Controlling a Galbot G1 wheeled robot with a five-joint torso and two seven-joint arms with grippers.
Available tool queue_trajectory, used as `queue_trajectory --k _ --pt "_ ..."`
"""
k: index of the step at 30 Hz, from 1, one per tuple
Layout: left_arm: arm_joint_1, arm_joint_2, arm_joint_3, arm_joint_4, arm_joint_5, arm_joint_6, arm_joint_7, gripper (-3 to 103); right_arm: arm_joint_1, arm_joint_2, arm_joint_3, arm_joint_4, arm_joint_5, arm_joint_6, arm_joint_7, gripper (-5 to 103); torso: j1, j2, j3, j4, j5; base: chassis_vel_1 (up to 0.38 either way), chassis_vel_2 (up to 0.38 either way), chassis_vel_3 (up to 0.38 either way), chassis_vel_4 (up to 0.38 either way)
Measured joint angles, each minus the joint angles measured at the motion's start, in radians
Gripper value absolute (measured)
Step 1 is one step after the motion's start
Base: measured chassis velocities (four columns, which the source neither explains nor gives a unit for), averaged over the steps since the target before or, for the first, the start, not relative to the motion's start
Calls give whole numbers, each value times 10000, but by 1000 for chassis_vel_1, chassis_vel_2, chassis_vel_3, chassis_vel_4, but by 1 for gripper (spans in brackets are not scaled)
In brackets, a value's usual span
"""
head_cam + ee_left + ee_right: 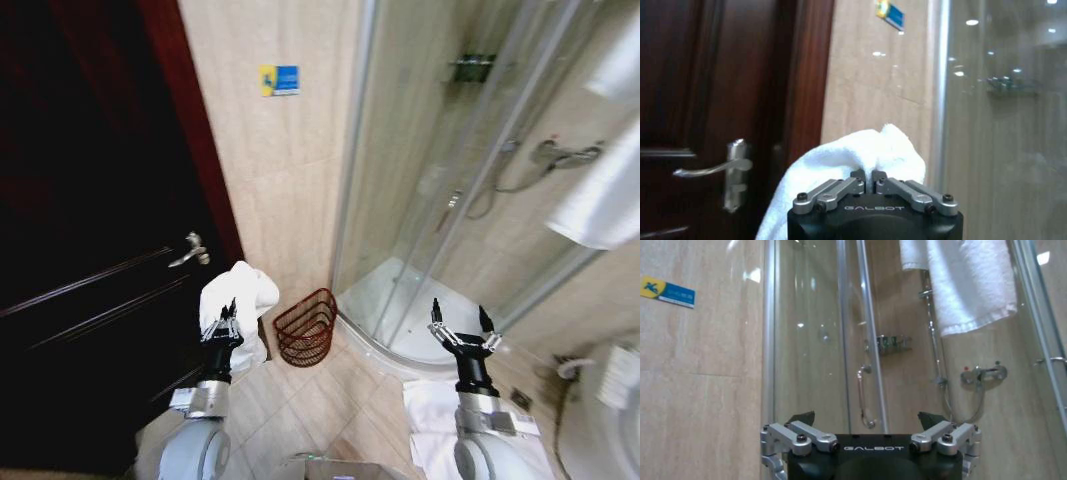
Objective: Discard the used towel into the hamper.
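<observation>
The used towel (238,300) was held by the left gripper (222,318), whose jaws were closed on a bunched fold, the cloth draped downward with its long axis roughly vertical. It hung beside the dark wooden door (90,200), just left of the hamper (307,327), which stood on the tiled floor against the wall with its open mouth tilted toward the robot. Almost no floor lay between the hamper and the shower enclosure (450,170). The right gripper (459,322) was raised near the shower tray, jaws spread wide and empty. "GALBOT" (874,208) was printed on the gripper body. A blue-and-yellow wall sign (279,80) was too blurred to read.
</observation>
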Motion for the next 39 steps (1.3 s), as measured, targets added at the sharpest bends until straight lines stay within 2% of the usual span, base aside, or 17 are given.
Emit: queue_trajectory --k 7,10,16,18,19,21,24,26,30,31,34,39 --pt "-285 393 242 746 -150 116 170 4 -23 32 -3 72 -92 -22 55 100 0 0 0 4 -1 -8 -16 -5 -1" --pt "-946 1057 749 1675 -894 490 209 4 -80 78 35 76 -205 91 121 100 0 0 0 4 -3 0 0 0 0" --pt "-2258 1668 1419 2948 -1840 843 309 4 -198 124 73 46 -595 420 206 100 0 0 0 3 -3 0 0 0 0" --pt "-2434 1720 1487 3130 -1911 856 309 4 -198 136 88 41 -630 460 210 100 0 0 1 2 -2 0 0 0 0" --pt "-2944 1850 1652 3696 -2076 880 310 4 -192 182 122 30 -719 577 217 100 0 -1 1 2 -3 0 0 0 0" --pt "-3132 1903 1713 3913 -2146 886 313 4 -190 209 131 30 -757 614 224 100 0 0 1 2 -2 0 0 0 0" --pt "-4031 2198 2068 5028 -2553 982 320 4 -267 386 170 63 -1025 641 206 100 1 -1 1 3 -1 0 0 0 0" --pt "-4120 2223 2106 5151 -2590 988 320 4 -276 407 171 68 -1061 641 200 100 1 -1 1 3 -1 0 0 0 0" --pt "-5040 2463 2472 6575 -3001 957 461 4 -332 634 187 111 -1418 842 202 100 1 -1 1 3 -3 0 0 0 0" --pt "-5040 2463 2472 6575 -3001 957 461 4 -332 634 187 111 -1418 842 202 100 1 -1 1 3 -3 0 0 0 0" --pt "-5875 2595 2765 7710 -3146 738 785 4 -392 737 203 286 -1549 993 201 100 1 -1 1 4 -2 0 0 0 0" --pt "-6469 2583 3026 8403 -3165 692 850 4 -407 830 209 401 -1644 1050 193 100 -1 0 1 3 -2 0 0 0 0"
